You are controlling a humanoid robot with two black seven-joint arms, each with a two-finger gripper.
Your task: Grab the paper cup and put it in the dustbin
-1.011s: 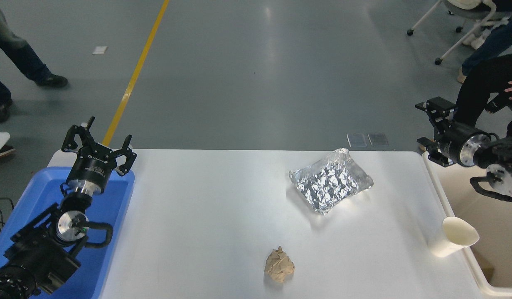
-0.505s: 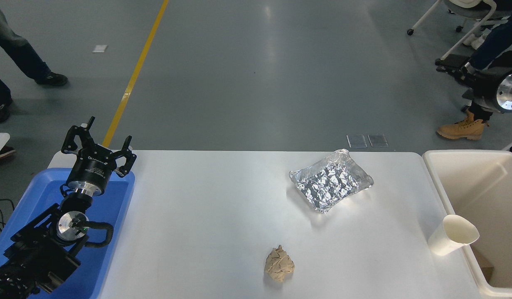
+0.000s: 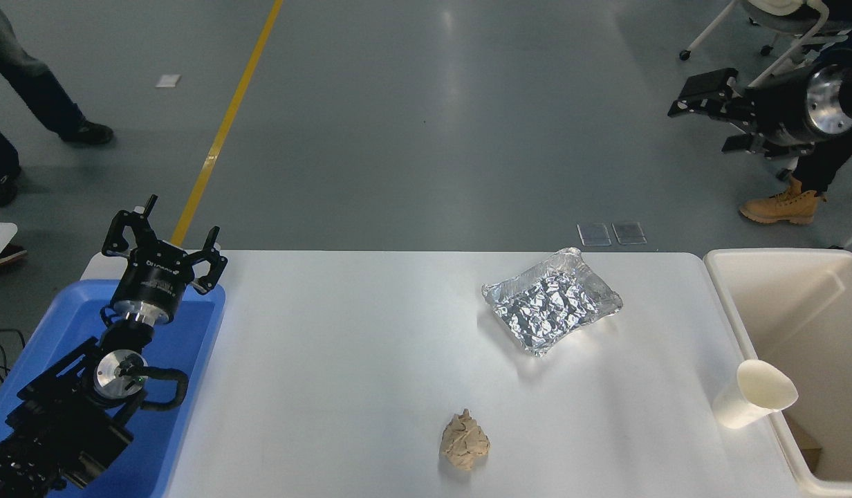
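Note:
The paper cup [image 3: 754,395] is cream-white and lies tilted at the table's right edge, its open mouth leaning against the rim of the dustbin [image 3: 732,312]. The dustbin is a large cream tub standing off the table's right side. My right gripper [image 3: 702,126] is open and holds nothing. It hangs high at the upper right, above the table's back right corner and well away from the cup. My left gripper [image 3: 164,238] is open and parked over the blue tray [image 3: 191,332] at the lower left.
A crinkled silver foil tray [image 3: 550,301] sits at the table's back right. A crumpled tan paper wad [image 3: 465,440] lies near the front middle. People's legs and a chair show on the floor at the top left and top right.
My right arm has swung up and away from above the dustbin's far corner to high at the upper right. The cup, foil tray, wad and left arm have stayed put.

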